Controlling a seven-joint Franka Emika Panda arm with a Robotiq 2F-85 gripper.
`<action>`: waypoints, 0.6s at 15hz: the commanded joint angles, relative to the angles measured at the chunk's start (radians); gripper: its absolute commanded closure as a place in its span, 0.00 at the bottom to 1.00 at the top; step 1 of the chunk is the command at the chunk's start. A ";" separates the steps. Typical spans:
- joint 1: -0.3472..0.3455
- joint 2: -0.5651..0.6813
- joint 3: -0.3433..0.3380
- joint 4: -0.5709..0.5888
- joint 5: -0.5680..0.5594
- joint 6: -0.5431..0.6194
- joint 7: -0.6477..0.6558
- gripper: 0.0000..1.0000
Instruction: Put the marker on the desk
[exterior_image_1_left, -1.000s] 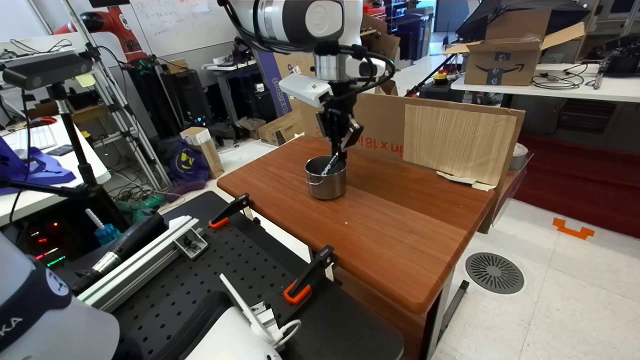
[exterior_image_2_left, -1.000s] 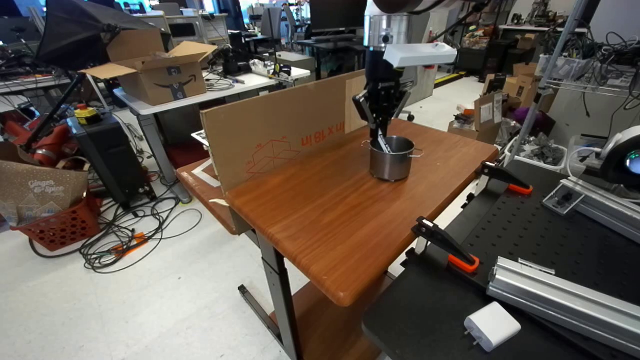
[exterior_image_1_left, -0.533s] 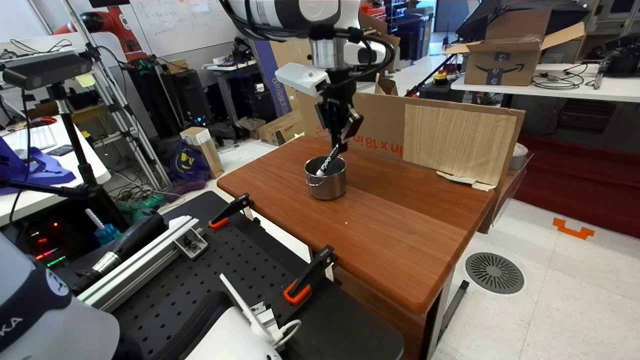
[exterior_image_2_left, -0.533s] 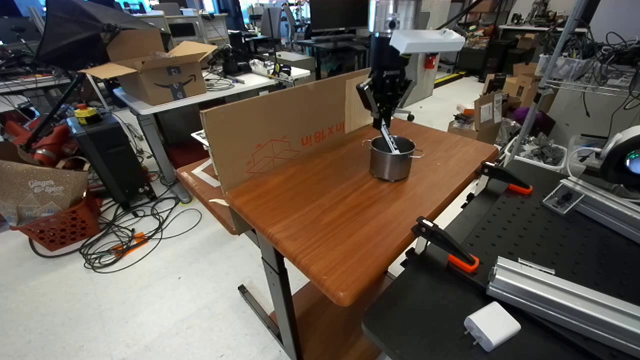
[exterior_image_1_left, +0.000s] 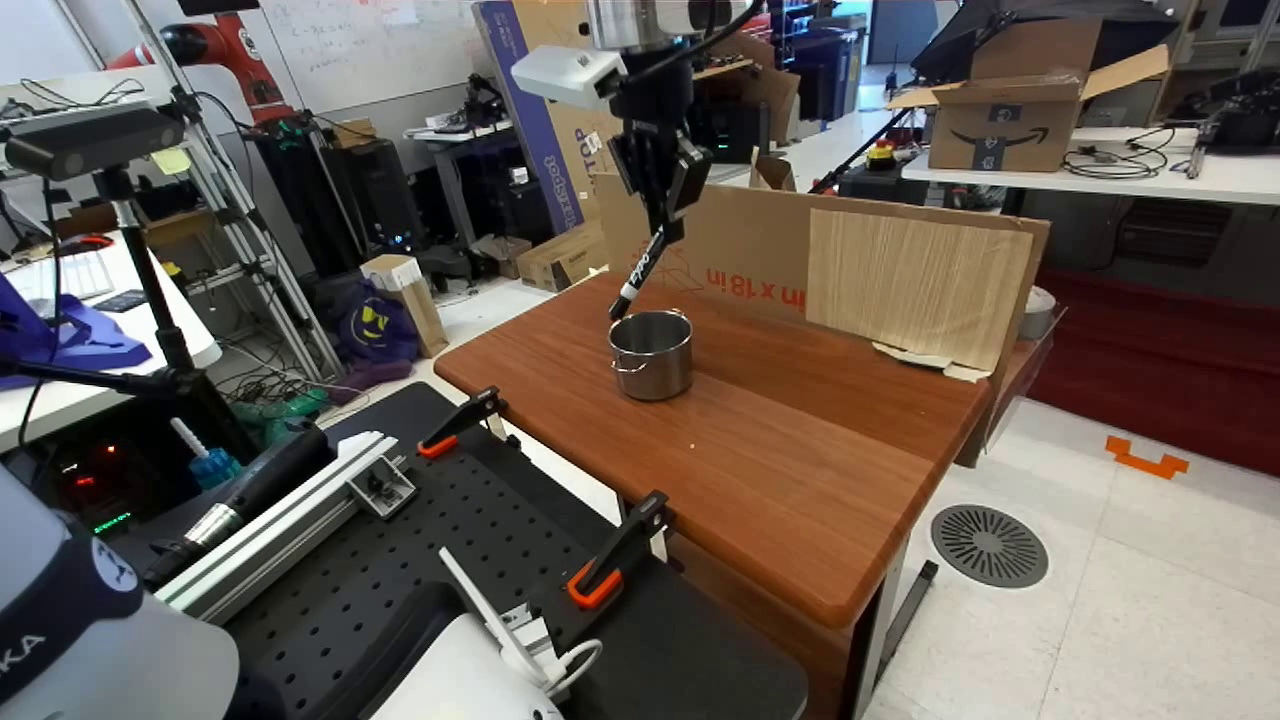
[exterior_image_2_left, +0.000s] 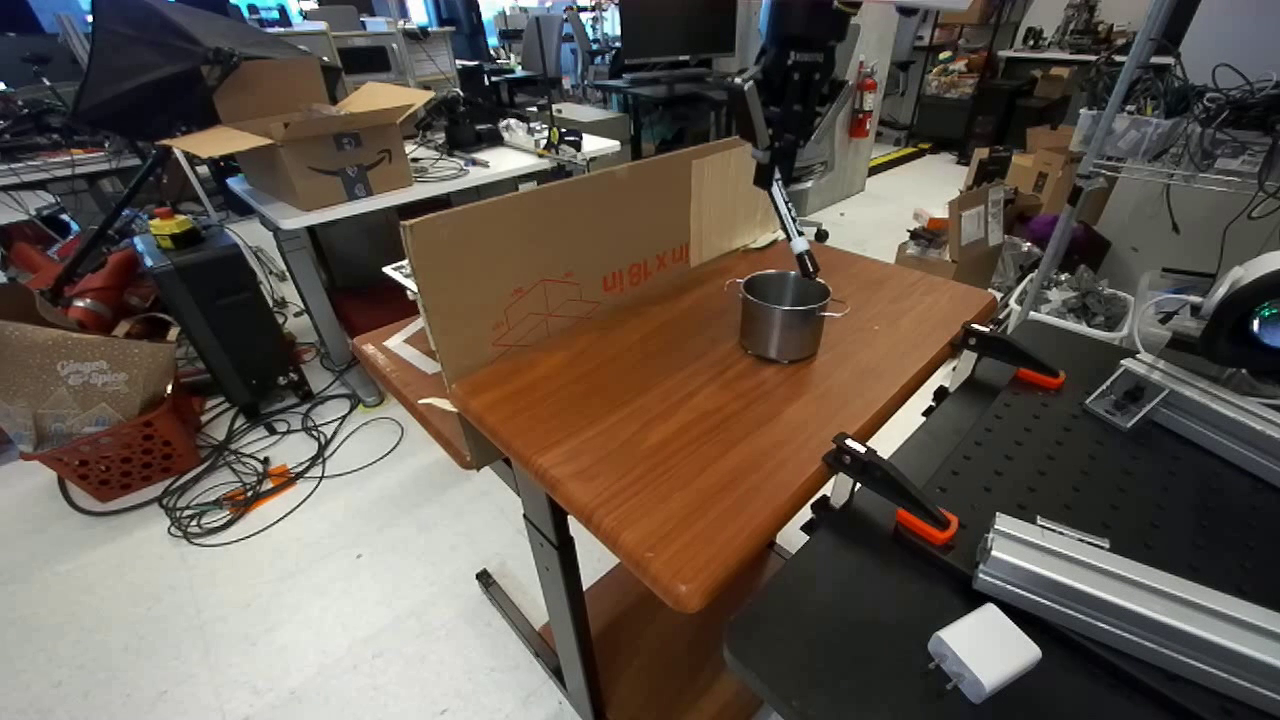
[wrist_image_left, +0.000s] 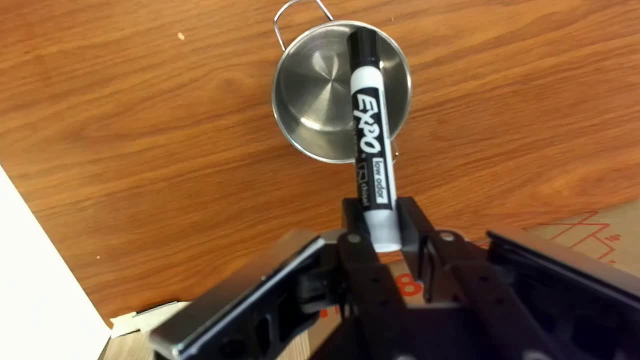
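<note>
gripper (wrist_image_left: 382, 220): clamped on marker (wrist_image_left: 372, 135) | axis: slants down, low end near cup (exterior_image_2_left: 780, 330) (I'd clear it first) | then desk (exterior_image_1_left: 780, 450)

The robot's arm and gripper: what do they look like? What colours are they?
The arm looks round and shiny silver with a bit of white. A black cable curves past it, and a white, boxy piece sticks out. The gripper is mostly black, with slim fingers, little round screws and flat side plates with shiny edges.
</note>
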 joint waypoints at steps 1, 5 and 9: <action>0.023 -0.061 0.024 -0.007 0.002 -0.049 0.005 0.95; 0.076 -0.045 0.074 0.039 -0.009 -0.085 0.041 0.95; 0.120 0.016 0.106 0.086 -0.054 -0.088 0.108 0.95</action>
